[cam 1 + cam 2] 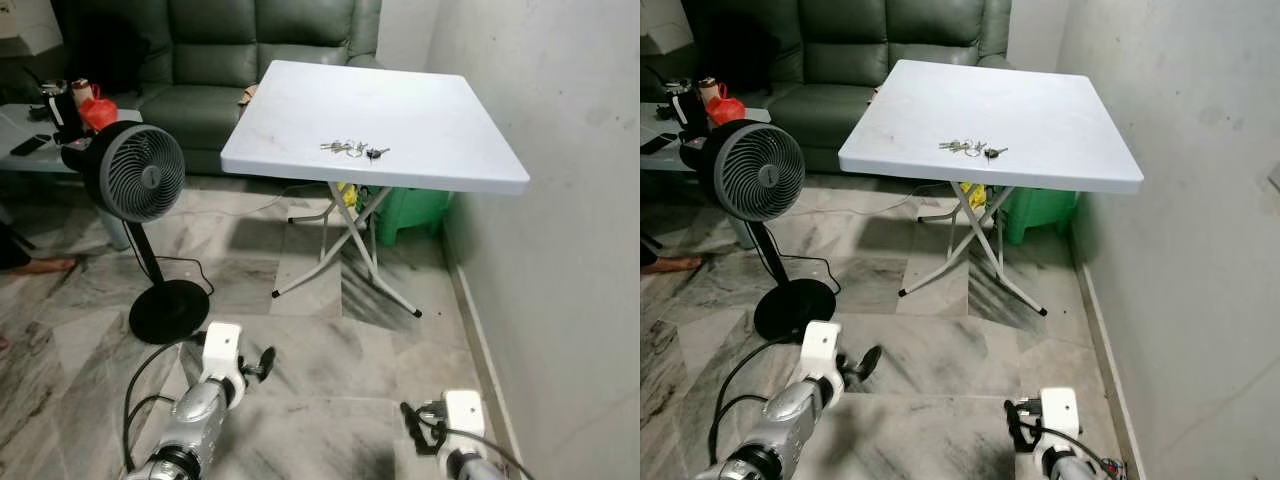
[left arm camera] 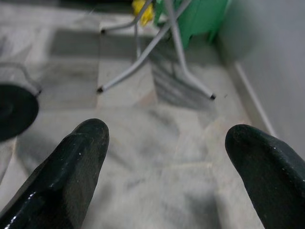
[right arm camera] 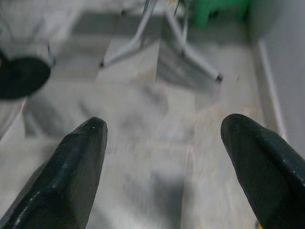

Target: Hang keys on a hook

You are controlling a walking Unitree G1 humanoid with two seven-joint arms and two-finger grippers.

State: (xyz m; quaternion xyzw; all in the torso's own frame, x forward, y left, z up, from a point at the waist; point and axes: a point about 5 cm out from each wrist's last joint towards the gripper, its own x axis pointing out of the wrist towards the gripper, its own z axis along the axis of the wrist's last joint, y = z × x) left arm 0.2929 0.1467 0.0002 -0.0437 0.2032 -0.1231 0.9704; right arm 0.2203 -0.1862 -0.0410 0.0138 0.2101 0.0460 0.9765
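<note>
A bunch of keys lies flat on the top of a white folding table, toward its near edge and roughly at the middle of that edge; a dark-headed key sits at the right end of the bunch; nothing touches the keys. The table stands on crossed grey legs over a marbled tile floor, its right side close beside a pale wall; a green plastic stool sits under the far right of the table, against the wall.

Left gripper: low and near, well apart from the table, pointing over bare floor; its fingers stand wide apart, nothing between them. Right gripper: likewise low and near, to the right, over floor beside the wall; fingers spread wide, nothing held.

A black pedestal fan stands left of the table, its round base on the floor, a cable trailing toward the left arm; a dark green sofa runs along the far side; a low table with small items sits far left.
</note>
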